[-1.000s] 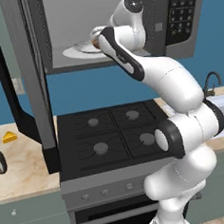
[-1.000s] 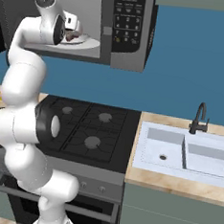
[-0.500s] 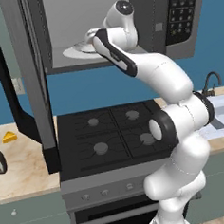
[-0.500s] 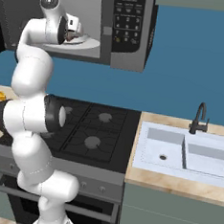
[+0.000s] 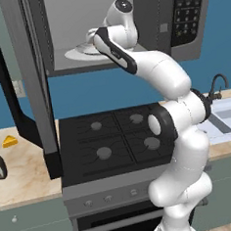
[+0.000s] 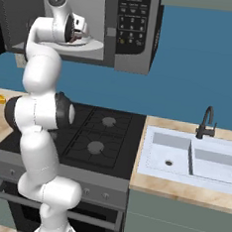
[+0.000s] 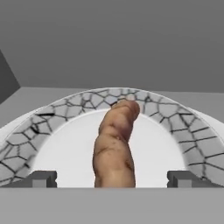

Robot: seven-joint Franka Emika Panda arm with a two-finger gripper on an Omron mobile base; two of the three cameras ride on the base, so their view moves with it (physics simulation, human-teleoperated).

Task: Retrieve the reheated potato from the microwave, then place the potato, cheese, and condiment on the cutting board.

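Hand view, claw (image 7: 112, 178) spread wide, gripping nothing, potato (image 7: 115, 146) between its fingertips, long axis pointing away from claw, on plate (image 7: 65, 144).

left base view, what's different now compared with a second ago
The arm has reached further into the microwave, carrying the tool up to the potato on the white plate. The tool stays open, one fingertip on each side of the potato, nothing gripped yet. The microwave door stays open, and the cheese has not moved on the counter.
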